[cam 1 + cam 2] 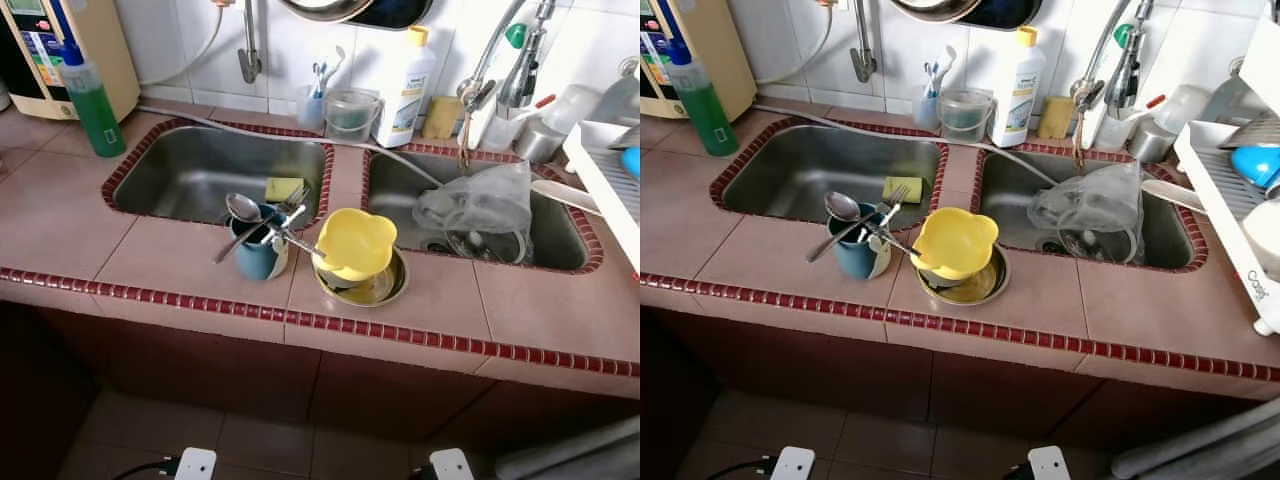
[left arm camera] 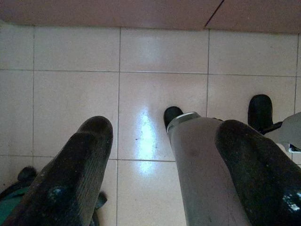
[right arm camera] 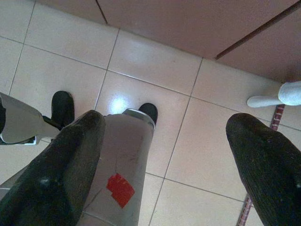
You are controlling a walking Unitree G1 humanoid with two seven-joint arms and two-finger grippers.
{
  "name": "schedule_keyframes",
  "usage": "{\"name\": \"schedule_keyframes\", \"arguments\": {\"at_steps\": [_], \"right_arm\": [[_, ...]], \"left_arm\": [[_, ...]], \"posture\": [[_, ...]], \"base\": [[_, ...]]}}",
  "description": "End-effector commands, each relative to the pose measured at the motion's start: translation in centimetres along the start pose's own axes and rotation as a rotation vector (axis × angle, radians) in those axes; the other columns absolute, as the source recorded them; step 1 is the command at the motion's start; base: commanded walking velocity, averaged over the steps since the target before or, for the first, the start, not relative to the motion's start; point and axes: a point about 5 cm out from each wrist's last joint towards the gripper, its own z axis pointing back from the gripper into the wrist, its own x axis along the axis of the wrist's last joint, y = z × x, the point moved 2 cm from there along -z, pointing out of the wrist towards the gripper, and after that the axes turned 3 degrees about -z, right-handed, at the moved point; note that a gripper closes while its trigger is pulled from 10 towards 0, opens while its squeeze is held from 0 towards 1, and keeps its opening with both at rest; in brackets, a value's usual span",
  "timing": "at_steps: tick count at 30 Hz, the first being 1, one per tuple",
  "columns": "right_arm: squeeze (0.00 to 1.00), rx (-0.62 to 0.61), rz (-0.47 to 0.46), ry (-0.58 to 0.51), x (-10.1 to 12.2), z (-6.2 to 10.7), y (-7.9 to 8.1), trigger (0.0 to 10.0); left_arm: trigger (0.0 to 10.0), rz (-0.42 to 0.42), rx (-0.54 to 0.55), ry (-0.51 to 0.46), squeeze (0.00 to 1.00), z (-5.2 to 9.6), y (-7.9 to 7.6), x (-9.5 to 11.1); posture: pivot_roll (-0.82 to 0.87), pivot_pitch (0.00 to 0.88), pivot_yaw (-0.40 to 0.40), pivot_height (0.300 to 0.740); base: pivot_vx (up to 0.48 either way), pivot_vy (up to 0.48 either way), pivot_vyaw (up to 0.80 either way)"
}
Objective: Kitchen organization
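A blue mug (image 1: 256, 256) holding a spoon (image 1: 240, 208) and a fork stands on the pink tiled counter (image 1: 170, 265), in front of the left sink and close to the front edge. Right beside it a yellow bowl (image 1: 354, 242) rests tilted in a shallow metal dish (image 1: 378, 290). A yellow sponge (image 1: 283, 188) lies in the left sink (image 1: 190, 175). Both arms hang down by my legs. In the wrist views my left gripper (image 2: 167, 129) and my right gripper (image 3: 167, 125) are open, pointing at the floor tiles with nothing between the fingers.
The right sink (image 1: 400, 185) holds a clear plastic bag (image 1: 478, 200) over some dishes. A green bottle (image 1: 95, 100) stands at the back left. A white bottle (image 1: 405, 90) and a plastic cup (image 1: 350, 112) stand behind the sinks. A white dish rack (image 1: 1240, 200) is at the right.
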Motion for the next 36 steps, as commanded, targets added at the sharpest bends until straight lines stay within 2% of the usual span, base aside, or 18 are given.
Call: {"name": "schedule_keyframes", "arguments": {"at_steps": [1,36], "right_arm": [[0.00,-0.001,-0.002,0.072,-2.04,0.47,-0.16,10.0],[0.00,0.003,-0.012,0.057,-1.27,0.23,-0.09,10.0]], "left_arm": [[10.0,0.006,-0.042,0.101,0.00,0.54,-1.32,-2.80],[10.0,0.000,-0.040,0.101,0.00,0.48,-1.18,-2.62]], "posture": [[0.02,0.044,-0.046,0.740],[0.02,0.039,-0.045,0.740]], "base": [[-0.255,0.000,0.00],[-0.251,0.000,0.00]]}}
